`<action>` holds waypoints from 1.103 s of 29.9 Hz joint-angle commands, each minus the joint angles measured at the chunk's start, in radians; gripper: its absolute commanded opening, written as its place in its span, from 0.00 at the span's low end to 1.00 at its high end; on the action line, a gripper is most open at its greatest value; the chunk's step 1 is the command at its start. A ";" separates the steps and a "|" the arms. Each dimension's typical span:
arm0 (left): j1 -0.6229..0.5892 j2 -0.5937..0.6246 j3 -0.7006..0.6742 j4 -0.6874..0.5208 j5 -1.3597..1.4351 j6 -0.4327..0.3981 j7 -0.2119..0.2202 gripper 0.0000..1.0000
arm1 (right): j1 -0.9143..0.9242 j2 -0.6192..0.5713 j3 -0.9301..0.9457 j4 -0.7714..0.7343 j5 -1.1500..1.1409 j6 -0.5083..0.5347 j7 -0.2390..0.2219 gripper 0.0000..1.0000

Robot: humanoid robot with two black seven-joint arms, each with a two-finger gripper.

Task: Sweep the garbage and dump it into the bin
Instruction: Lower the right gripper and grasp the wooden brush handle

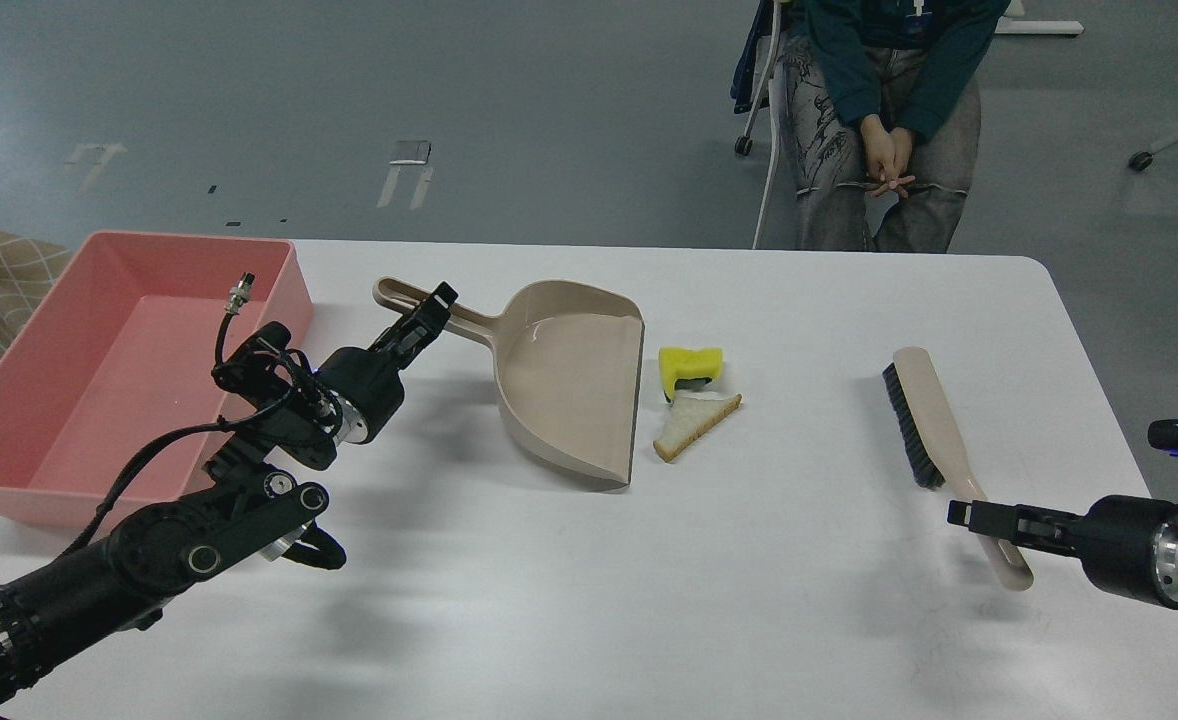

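Observation:
The garbage lies mid-table: a yellow sponge chunk [690, 365] and, touching its near side, a triangular bread slice [694, 422]. Both sit just right of the open mouth of the beige dustpan [569, 375]. My left gripper [432, 310] is closed around the dustpan's long handle [469, 322]. The pink bin [99, 370] stands at the table's left edge, beside my left arm. A beige brush with black bristles [924, 420] lies at the right. My right gripper [961, 513] lies across the brush's handle [1004, 555], seen side-on, so its fingers cannot be told apart.
A seated person [884, 120] is behind the table's far edge. A chair on wheels [761, 110] stands next to them. The table's right edge is close to my right arm.

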State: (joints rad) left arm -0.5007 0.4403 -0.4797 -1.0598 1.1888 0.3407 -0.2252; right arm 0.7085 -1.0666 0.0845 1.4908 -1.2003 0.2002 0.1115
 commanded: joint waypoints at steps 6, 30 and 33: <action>0.001 0.000 0.000 0.000 0.000 0.000 -0.002 0.00 | 0.009 0.001 0.001 0.014 0.001 -0.001 -0.006 0.55; -0.001 0.000 0.000 0.001 0.000 0.000 -0.005 0.00 | 0.011 -0.001 0.000 0.028 0.001 0.007 -0.018 0.02; -0.002 0.000 0.000 0.001 -0.002 0.000 -0.005 0.00 | 0.014 -0.003 0.001 0.028 0.001 0.005 -0.030 0.00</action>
State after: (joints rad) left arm -0.5018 0.4397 -0.4797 -1.0591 1.1888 0.3406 -0.2302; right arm 0.7199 -1.0680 0.0859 1.5189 -1.1995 0.2065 0.0909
